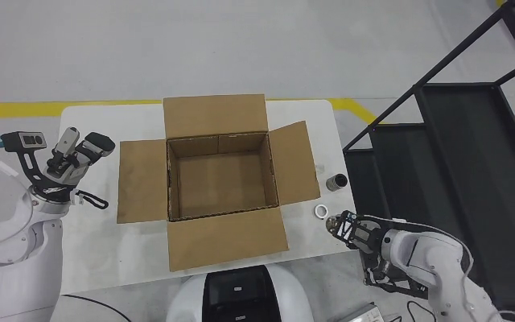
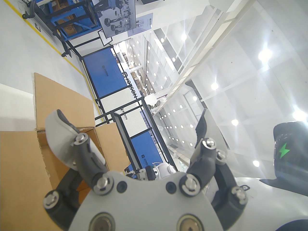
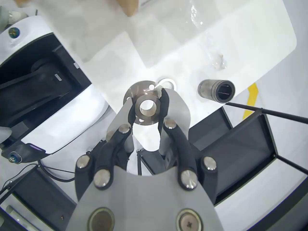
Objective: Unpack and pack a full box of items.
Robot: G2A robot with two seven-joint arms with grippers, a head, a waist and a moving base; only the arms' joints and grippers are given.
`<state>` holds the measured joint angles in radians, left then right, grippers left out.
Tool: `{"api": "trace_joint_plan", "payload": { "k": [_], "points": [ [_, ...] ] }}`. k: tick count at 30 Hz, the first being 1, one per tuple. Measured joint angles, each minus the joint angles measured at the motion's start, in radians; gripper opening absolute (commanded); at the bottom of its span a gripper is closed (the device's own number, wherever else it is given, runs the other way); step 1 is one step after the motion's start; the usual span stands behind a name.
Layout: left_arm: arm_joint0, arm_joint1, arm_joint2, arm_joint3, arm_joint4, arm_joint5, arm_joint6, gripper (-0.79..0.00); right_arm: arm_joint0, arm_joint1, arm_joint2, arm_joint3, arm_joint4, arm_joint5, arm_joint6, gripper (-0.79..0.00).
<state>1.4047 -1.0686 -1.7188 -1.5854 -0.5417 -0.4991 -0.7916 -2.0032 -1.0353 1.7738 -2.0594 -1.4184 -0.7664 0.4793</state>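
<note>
Right gripper (image 3: 147, 102) clamps flanged bushing (image 3: 137, 92); washer (image 3: 172, 82), steel cylinder (image 3: 211, 90) near.

The left gripper (image 2: 130, 118) has a pale grey mounting plate with silver slotted screws and two brass-toned inserts. Its linkage bars are black, and its fingers (image 2: 60, 131) are light grey with dark pad strips. The right gripper (image 3: 147, 102) is built the same way, with thin silvery finger blades. The left arm (image 1: 48, 189) and right arm (image 1: 422, 253) wear glossy white shells with looped black cables. A rounded black housing (image 2: 286, 150) bears a green lightning-bolt mark. The white torso (image 1: 241, 294) frames a black panel.
</note>
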Motion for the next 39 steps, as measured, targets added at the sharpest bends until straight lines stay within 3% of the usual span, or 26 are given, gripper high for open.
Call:
{"api": "trace_joint_plan", "payload": {
  "k": [11,28,29,31,32,39],
  "points": [
    [0.000,0.000,0.000,0.000,0.000,0.000,0.000,0.000,0.125,-0.009,-0.170,0.193,-0.167,0.167,0.066,-0.785],
    [0.000,0.000,0.000,0.000,0.000,0.000,0.000,0.000,0.214,-0.030,-0.269,0.379,-0.101,0.337,0.096,-0.785],
    [0.000,0.000,0.000,0.000,0.000,0.000,0.000,0.000,0.218,-0.030,-0.271,0.384,-0.098,0.339,0.095,-0.714],
    [0.000,0.000,0.000,0.000,0.000,0.000,0.000,0.000,0.228,-0.031,-0.276,0.395,-0.089,0.340,0.092,-0.172],
    [0.000,0.000,0.000,0.000,0.000,0.000,0.000,0.000,0.232,-0.032,-0.278,0.400,-0.086,0.340,0.092,-0.006],
    [0.000,0.000,0.000,0.000,0.000,0.000,0.000,0.000,0.255,-0.032,-0.281,0.431,-0.069,0.337,0.073,0.000]
  ]
}}
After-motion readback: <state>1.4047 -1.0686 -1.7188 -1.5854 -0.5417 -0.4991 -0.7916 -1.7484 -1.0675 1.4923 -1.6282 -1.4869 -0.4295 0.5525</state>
